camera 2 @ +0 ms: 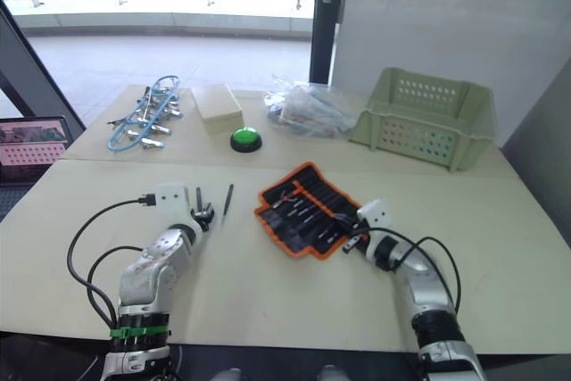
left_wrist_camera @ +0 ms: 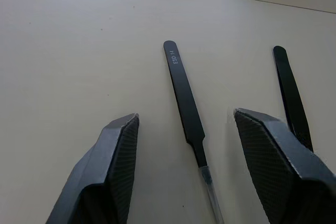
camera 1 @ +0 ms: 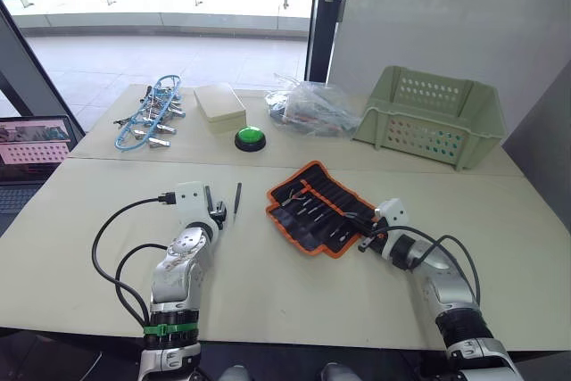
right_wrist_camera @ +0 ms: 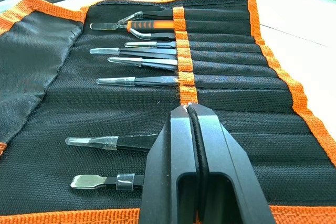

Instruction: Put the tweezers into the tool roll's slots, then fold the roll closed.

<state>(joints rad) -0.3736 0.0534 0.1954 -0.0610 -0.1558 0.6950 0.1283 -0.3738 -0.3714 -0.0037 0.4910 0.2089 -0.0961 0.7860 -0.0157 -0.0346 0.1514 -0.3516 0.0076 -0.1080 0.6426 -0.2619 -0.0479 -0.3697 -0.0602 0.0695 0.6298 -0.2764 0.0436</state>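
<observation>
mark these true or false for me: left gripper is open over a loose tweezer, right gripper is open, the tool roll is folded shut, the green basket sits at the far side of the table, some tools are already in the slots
1. The left gripper is open, straddling a loose tweezer. True.
2. The right gripper is open. False: its fingers are pressed together, holding nothing.
3. The tool roll is folded shut. False: it lies unrolled and flat on the table.
4. The green basket sits on the far side of the table, towards the robot's right. True.
5. Tools are already in the slots. True: several are tucked in, tips sticking out.
</observation>
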